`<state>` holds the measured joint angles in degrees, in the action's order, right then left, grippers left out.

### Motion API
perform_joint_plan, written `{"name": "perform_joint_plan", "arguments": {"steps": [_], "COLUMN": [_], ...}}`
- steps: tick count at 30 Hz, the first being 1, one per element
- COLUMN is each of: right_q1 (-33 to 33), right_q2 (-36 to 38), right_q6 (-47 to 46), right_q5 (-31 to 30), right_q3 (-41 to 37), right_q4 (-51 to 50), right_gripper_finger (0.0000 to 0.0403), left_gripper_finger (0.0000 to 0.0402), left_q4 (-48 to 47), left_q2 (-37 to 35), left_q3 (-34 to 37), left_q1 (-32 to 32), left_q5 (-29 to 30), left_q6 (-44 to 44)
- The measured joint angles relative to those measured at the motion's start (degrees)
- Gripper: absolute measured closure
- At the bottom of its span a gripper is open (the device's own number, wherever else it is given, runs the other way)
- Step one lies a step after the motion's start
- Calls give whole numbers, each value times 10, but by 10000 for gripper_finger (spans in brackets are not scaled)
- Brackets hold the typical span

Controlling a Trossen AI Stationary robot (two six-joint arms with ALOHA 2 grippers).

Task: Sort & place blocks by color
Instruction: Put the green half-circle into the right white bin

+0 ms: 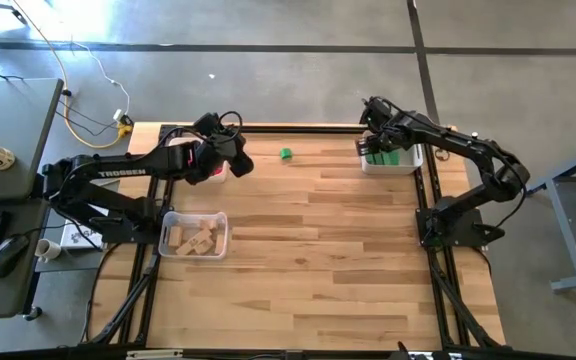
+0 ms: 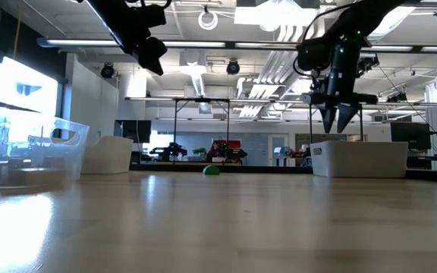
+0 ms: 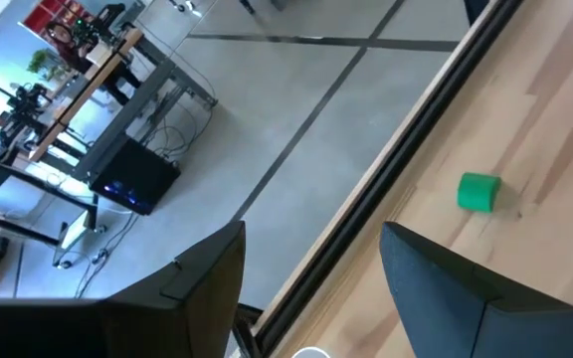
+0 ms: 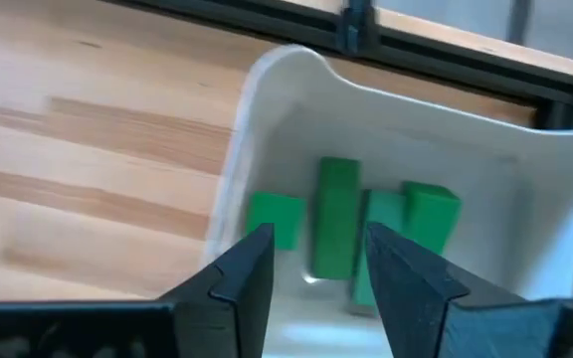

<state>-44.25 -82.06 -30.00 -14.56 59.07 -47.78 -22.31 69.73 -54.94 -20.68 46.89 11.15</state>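
Inspector: Grippers first. How far open, and what do they hold?

Assessor: Right gripper hangs above the white bin, fingers parted by a narrow gap, nothing between them and nothing touched. Left gripper is raised off the table, fingers spread wide, also empty.

Inspector: Blocks?

Assessor: Several green blocks lie directly below the right gripper inside that bin, bars and cubes packed side by side. One loose green block, small with softened edges, sits alone on the tabletop ahead of the left gripper, well apart from it. Plain wood blocks fill a clear bin beside the left arm.

Inspector: Anything obscured?

Assessor: The arm covers part of the white bin from above, so its count is uncertain. Something red shows under the left wrist; I cannot tell what it is.
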Motion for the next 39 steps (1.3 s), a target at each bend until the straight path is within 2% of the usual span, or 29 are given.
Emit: {"name": "perform_joint_plan", "arguments": {"steps": [4,9,14,18,27,39], "right_q1": [0,17,56,87,130,176], "right_q2": [0,0,0,0,0,0], "right_q6": [-16,-34,-56,-71,-47,-61], "right_q5": [40,67,77,77,77,90], "right_q3": [22,41,48,48,48,48], "right_q4": [-1,13,72,135,261,290], "right_gripper_finger": [257,258,258,258,258,258], "left_gripper_finger": [183,183,183,183,183,183], "left_q4": [0,0,-1,-1,24,174], "left_q2": [0,0,0,0,0,10], "left_q3": [0,0,0,0,0,0], "left_q1": [-7,-23,-45,-67,-126,-225], "left_q5": [-4,-56,-93,-134,-290,-478], "left_q6": [-20,-76,-108,-100,-34,-24]}}
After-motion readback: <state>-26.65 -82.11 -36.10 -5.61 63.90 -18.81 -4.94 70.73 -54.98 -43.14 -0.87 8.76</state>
